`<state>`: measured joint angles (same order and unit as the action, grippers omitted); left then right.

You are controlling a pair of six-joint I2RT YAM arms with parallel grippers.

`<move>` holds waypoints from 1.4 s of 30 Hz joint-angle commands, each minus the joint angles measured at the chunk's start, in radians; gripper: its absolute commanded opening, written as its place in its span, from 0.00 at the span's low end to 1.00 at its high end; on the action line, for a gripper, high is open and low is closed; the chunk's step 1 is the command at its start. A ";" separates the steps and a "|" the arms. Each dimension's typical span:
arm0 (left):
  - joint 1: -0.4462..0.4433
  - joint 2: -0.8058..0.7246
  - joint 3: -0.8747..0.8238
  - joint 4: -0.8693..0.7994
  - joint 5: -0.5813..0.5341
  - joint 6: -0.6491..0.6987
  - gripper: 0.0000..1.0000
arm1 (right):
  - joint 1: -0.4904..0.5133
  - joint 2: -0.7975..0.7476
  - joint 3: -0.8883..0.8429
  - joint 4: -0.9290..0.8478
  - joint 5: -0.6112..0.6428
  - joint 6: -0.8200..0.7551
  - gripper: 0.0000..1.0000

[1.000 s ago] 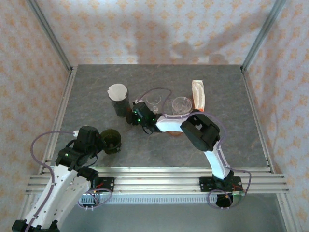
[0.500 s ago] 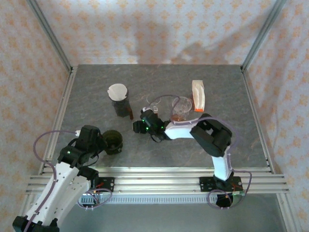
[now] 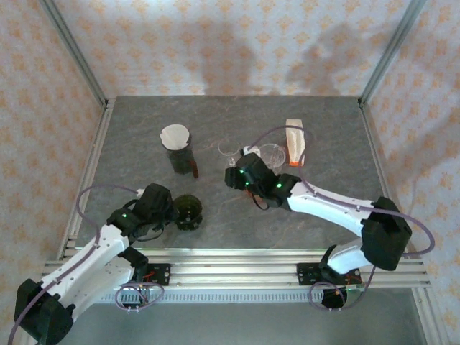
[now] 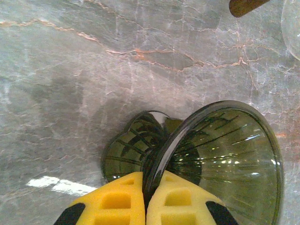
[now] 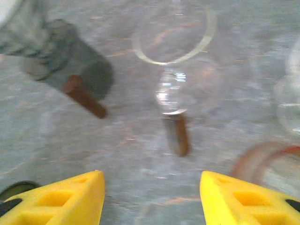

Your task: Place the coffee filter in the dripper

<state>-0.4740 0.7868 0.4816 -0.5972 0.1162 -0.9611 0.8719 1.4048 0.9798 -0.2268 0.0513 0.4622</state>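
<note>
Grey marble table point(image 3: 323, 129), left gripper point(image 4: 144, 187) clamped on rim of dark green dripper point(image 4: 225, 154), right gripper point(image 5: 150, 187) spread apart, empty, white coffee filter point(image 3: 175, 136) atop dark vessel point(image 3: 180, 159)

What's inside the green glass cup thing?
Nothing lies in the dripper: you can see only its own ribs and its base through the glass. The left gripper pinches the near rim, so its yellow fingers cover that bit.

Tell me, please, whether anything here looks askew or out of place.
The dark green ribbed glass dripper seems tipped sideways, foot showing beside its mouth, its rim pinched between the left fingers.
</note>
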 commanded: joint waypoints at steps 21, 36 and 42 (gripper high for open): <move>-0.013 0.100 -0.032 0.157 -0.022 -0.001 0.00 | -0.174 0.265 0.213 -0.353 -0.051 -0.123 0.39; -0.013 0.083 -0.054 0.168 -0.017 -0.004 0.00 | -0.090 0.156 0.156 -0.404 -0.103 -0.121 0.01; -0.012 0.060 -0.052 0.151 -0.027 0.001 0.00 | 0.091 0.115 0.148 -0.432 -0.055 -0.123 0.00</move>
<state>-0.4782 0.8608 0.4458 -0.4080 0.1188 -0.9680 0.9089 1.5532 1.1309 -0.6281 -0.0483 0.3389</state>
